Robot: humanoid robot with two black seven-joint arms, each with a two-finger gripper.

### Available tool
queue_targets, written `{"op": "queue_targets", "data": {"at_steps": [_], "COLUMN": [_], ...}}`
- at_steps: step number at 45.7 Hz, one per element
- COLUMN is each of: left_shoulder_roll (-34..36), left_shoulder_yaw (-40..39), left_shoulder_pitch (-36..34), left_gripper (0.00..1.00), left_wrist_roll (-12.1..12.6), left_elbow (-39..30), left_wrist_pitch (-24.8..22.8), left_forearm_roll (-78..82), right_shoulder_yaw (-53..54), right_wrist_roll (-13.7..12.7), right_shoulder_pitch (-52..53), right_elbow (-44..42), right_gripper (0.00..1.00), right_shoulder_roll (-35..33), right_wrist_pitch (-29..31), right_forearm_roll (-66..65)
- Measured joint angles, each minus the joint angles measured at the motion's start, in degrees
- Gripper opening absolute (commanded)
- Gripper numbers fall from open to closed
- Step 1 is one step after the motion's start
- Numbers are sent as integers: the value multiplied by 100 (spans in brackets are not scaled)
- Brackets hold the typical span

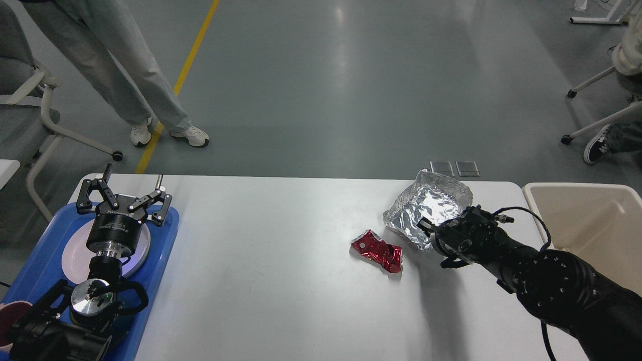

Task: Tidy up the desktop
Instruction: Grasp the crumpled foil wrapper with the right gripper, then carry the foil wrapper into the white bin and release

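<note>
The white desktop [276, 260] fills the lower view. A crumpled silver foil tray [426, 203] lies at its far right, and a crushed red wrapper [378, 250] lies just left of it. My right gripper [426, 226] reaches into the foil's near edge; it is seen end-on and dark, so its fingers cannot be told apart. My left gripper [123, 193] is open and empty, held above a white plate [75, 255] in the blue tray [165, 235] at the left.
A cream plastic bin [592, 225] stands beside the desktop's right edge. A person's legs [145, 90] stand beyond the far left corner. Chairs stand at the far left [45, 115] and far right [602, 100].
</note>
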Motion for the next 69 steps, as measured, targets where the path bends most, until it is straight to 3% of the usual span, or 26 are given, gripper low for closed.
{"op": "queue_targets", "data": {"at_steps": [12, 17, 32, 43, 48, 52, 57, 63, 69], "left_shoulder_roll": [0, 0, 0, 0, 0, 0, 0, 0, 0], "left_shoulder_yaw": [0, -1, -5, -8, -9, -9, -9, -9, -9], "left_shoulder_pitch": [0, 0, 0, 0, 0, 0, 0, 0, 0], "left_gripper": [96, 96, 96, 96, 96, 96, 96, 96, 96], "left_wrist_roll": [0, 0, -5, -3, -2, -3, -3, -7, -7], "left_elbow": [0, 0, 1, 1, 1, 1, 1, 1, 1], "left_wrist_pitch": [0, 0, 0, 1, 4, 4, 4, 4, 4], "left_forearm_roll": [1, 2, 2, 1, 1, -2, -3, -3, -2], "right_shoulder_yaw": [1, 18, -172, -1579, -2458, -3080, -3822, -4592, -4971], "right_wrist_roll": [-30, -126, -221, -94, 262, 646, 1236, 1939, 2168], "right_shoulder_pitch": [36, 285, 2367, 4641, 5763, 6390, 6803, 7012, 7052], "right_elbow": [54, 461, 3871, 6435, 7375, 7780, 8067, 8261, 8238], "right_gripper": [0, 0, 0, 0, 0, 0, 0, 0, 0], "right_shoulder_roll": [-162, -335, -2430, -3367, -3397, -3394, -3335, -3230, -3338], "right_wrist_pitch": [9, 34, 23, 69, 333, 892, 1442, 1572, 1421], "right_forearm_roll": [0, 19, 73, 100, 103, 105, 105, 98, 96]}}
